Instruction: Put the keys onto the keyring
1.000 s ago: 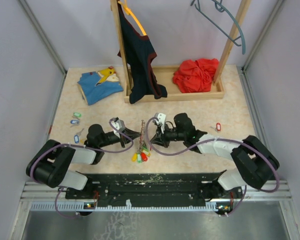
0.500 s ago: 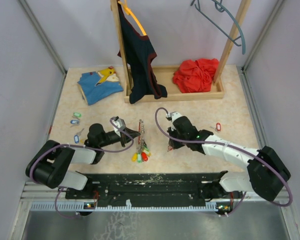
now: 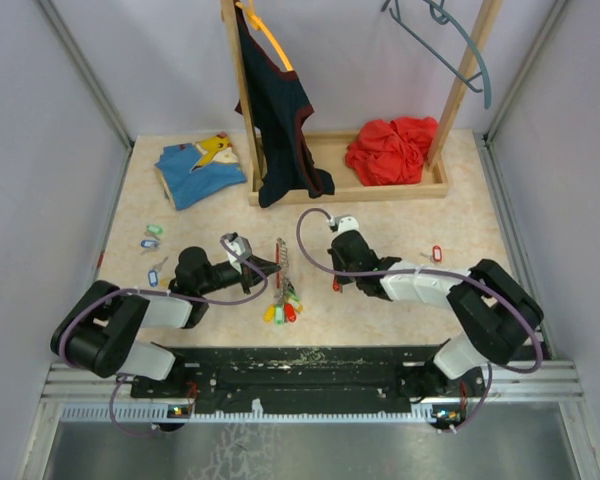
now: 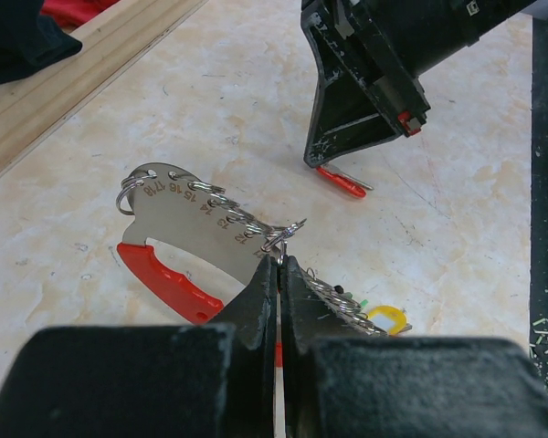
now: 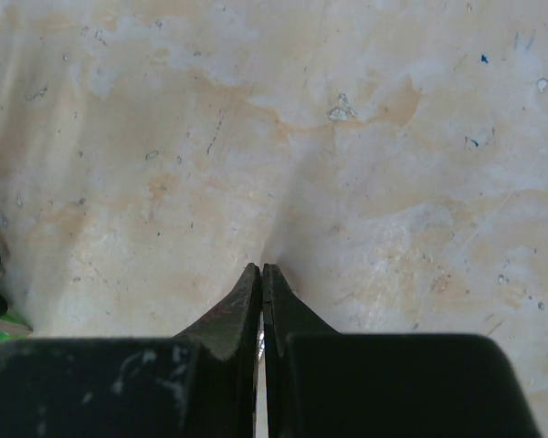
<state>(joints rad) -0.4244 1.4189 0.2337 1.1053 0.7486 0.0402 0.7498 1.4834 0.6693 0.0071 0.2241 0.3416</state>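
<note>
Near centre, left end effector [image 4: 277, 262] clamps shut on keyring [image 4: 284, 234].

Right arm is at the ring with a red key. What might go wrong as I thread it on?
1. The right gripper seems to pinch the red-tagged key only at its very fingertips, so the key could twist or drop when pressed against the ring.
2. The left gripper clamps just the small ring on the numbered metal plate. A sideways push could slip the ring free or drag the plate.
</note>
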